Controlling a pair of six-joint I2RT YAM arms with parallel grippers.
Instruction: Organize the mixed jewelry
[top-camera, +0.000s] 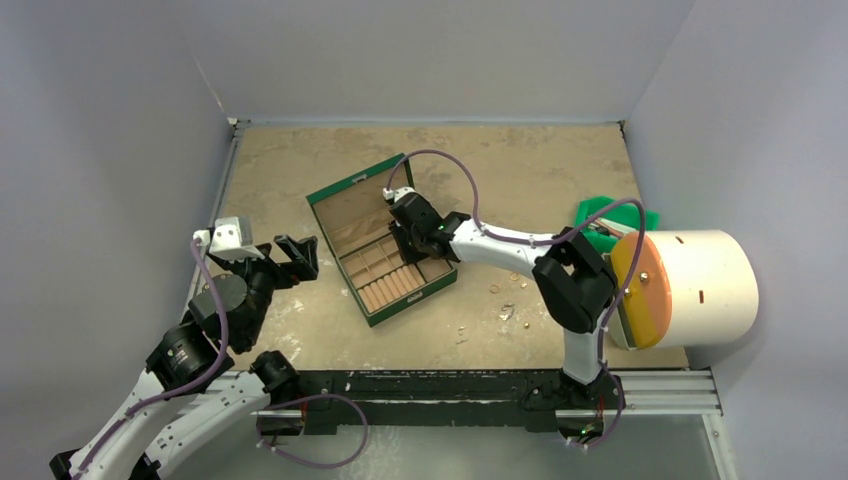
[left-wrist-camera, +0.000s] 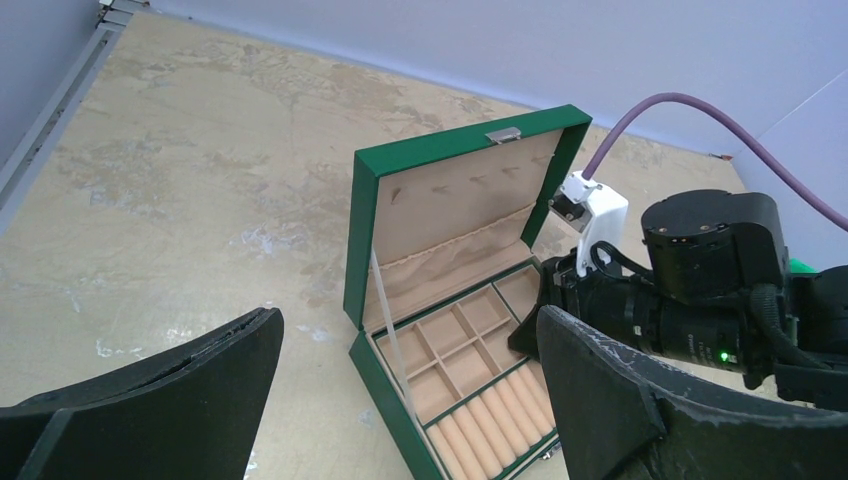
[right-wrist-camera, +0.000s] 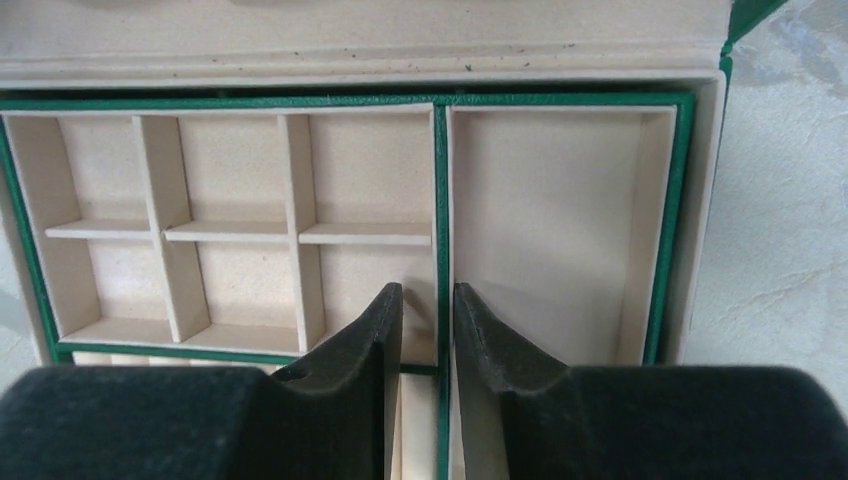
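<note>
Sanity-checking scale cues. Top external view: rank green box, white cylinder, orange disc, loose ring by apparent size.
1. green box and white cylinder: too close to call
2. orange disc
3. loose ring

The open box (top-camera: 392, 288) sits mid-frame on the table (top-camera: 300, 160). Small jewelry pieces (top-camera: 507, 312) lie scattered at its lower right, a drum (top-camera: 700, 285) beyond them.

Your right gripper (right-wrist-camera: 428, 292), fingers a slit apart, hangs astride the green box's (top-camera: 412, 300) central divider (right-wrist-camera: 440, 190); the raised lid (left-wrist-camera: 450, 210) walls off passage beyond. The table (top-camera: 290, 160) to the left gives room.
</note>
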